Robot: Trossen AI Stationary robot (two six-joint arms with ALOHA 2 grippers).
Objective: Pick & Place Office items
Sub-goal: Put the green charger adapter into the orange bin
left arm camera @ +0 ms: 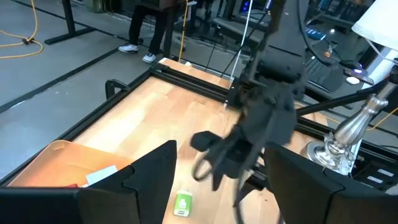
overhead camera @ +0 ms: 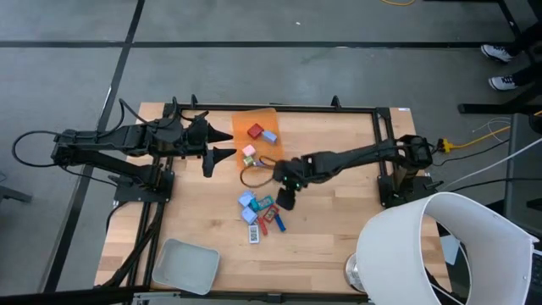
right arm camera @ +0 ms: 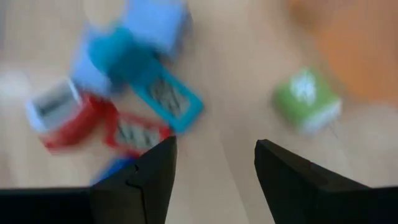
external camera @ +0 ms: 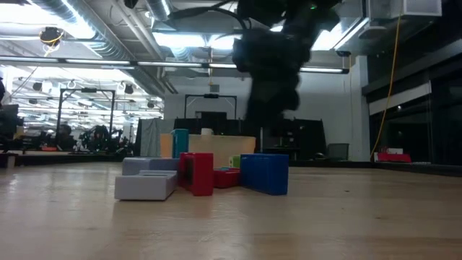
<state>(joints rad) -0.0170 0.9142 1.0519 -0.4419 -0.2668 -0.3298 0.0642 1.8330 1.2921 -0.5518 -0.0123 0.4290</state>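
Observation:
The office items lie in a loose pile of blue, teal, red and white pieces on the wooden table; the pile also shows in the low view and, blurred, in the right wrist view. A green-and-white piece lies apart on the table, near the orange bin. It also shows in the wrist views. A red piece and a blue piece lie in the bin. My right gripper is open and empty above the table, between the pile and the green piece. My left gripper is open and empty, level, beside the bin's left side.
A pale grey shallow tray stands at the near left. A white lamp shade on a metal stand covers the near right corner. A thin brown loop of cable on my right arm hangs above the table beside the gripper. A person's legs show beyond the table.

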